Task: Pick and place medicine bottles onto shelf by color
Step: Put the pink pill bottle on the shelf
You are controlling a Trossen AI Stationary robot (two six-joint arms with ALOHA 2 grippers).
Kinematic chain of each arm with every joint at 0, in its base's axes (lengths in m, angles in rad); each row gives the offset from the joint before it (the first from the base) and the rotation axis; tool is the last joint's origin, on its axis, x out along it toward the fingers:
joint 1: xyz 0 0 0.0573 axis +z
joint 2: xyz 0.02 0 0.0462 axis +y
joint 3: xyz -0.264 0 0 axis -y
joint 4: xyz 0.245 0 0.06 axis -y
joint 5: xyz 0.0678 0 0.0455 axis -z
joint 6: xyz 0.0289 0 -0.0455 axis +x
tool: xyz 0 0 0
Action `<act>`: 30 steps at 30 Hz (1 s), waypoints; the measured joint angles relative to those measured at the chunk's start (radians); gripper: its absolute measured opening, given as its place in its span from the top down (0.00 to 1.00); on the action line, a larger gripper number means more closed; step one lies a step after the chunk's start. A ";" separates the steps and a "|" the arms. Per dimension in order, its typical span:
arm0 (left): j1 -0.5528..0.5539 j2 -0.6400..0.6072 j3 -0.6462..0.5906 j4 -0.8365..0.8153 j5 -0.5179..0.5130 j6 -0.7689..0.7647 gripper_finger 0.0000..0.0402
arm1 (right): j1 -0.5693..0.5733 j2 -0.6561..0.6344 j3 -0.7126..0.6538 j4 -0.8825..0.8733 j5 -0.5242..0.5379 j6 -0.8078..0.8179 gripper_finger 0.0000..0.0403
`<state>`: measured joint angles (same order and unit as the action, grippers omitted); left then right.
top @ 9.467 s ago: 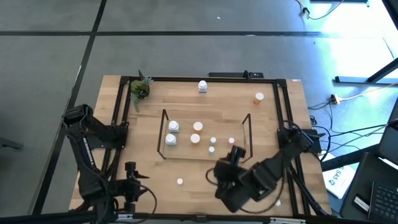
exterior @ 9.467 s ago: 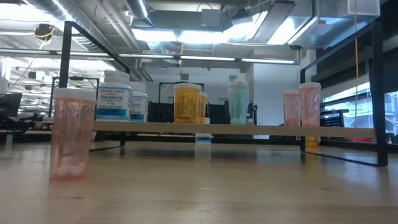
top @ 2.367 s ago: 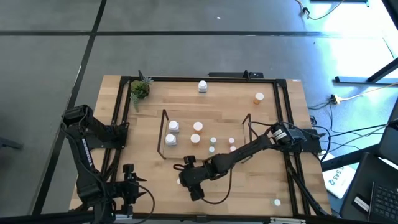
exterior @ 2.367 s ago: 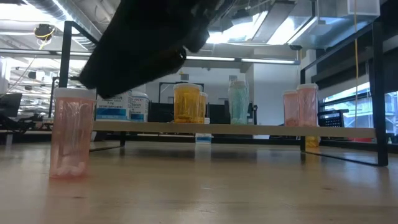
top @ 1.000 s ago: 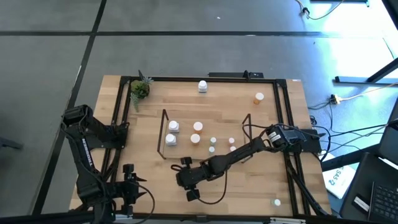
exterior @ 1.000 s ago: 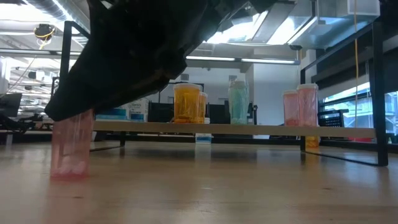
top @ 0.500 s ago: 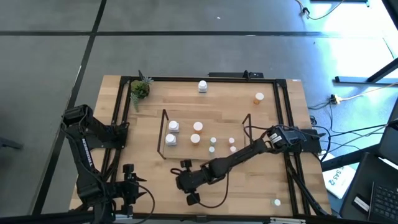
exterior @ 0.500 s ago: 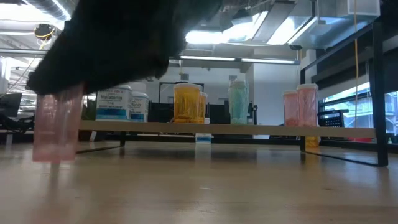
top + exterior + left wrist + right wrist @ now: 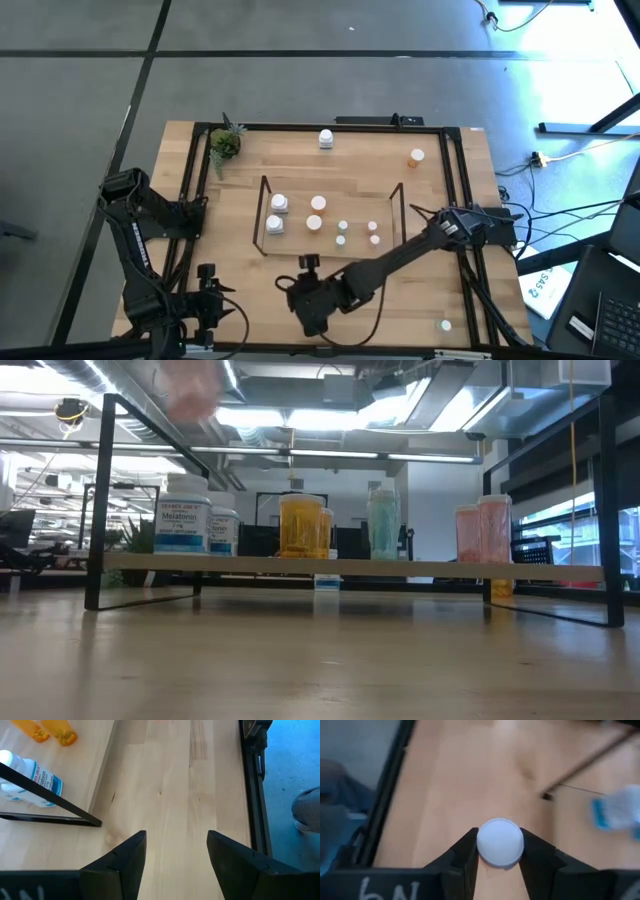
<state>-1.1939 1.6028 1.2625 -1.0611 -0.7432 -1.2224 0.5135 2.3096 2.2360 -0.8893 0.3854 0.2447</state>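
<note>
My right gripper [image 9: 500, 844] is shut on a pink medicine bottle with a white cap, high over the table's near middle. In the low view the bottle's pink body [image 9: 195, 385] shows blurred near the top. The shelf [image 9: 262, 215] stands mid-table with white [image 9: 278, 203], orange [image 9: 318, 203], teal [image 9: 343, 226] and pink [image 9: 373, 227] bottles on its board. A white bottle [image 9: 325, 138] and an orange one [image 9: 416, 156] stand on the table behind the shelf. My left gripper [image 9: 175, 852] waits open at the near left, over bare wood. My right gripper pinches the pink bottle between its two fingers at the white cap's opposite sides [image 9: 482, 845]. The fingers slant down from the table's right side. The bottle is lifted clear of the table, its body below the cap.
A small green plant [image 9: 225, 143] stands at the far left corner. A small white-capped bottle [image 9: 445, 325] sits near the front right edge. The black frame [image 9: 190, 180] edges the table. Bare wood lies in front of the shelf.
My right gripper has risen from the table in front of the shelf's left end, tipping as it went. The pink bottle in it, which stood on the wood a second ago, is lifted clear and high.
</note>
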 joint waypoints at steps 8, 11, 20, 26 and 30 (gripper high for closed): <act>0.000 0.000 0.000 0.001 -0.029 0.002 0.49 | 0.030 -0.069 0.093 -0.248 0.191 0.217 0.70; 0.000 0.000 0.000 0.002 -0.034 0.001 0.49 | 0.037 -0.105 0.093 -0.359 0.267 0.315 0.70; 0.023 0.000 0.000 0.008 -0.111 0.001 0.49 | -0.004 -0.161 0.082 -0.683 0.426 0.630 0.70; 0.054 0.000 0.000 0.009 -0.107 0.002 0.49 | -0.060 -0.236 -0.017 -0.680 0.433 0.630 0.70; 0.064 0.000 0.000 0.008 -0.107 0.002 0.49 | -0.083 -0.330 -0.137 -0.678 0.430 0.672 0.70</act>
<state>-1.1301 1.6024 1.2625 -1.0527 -0.8497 -1.2205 0.4304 1.9792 2.0992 -1.5671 0.8157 0.9166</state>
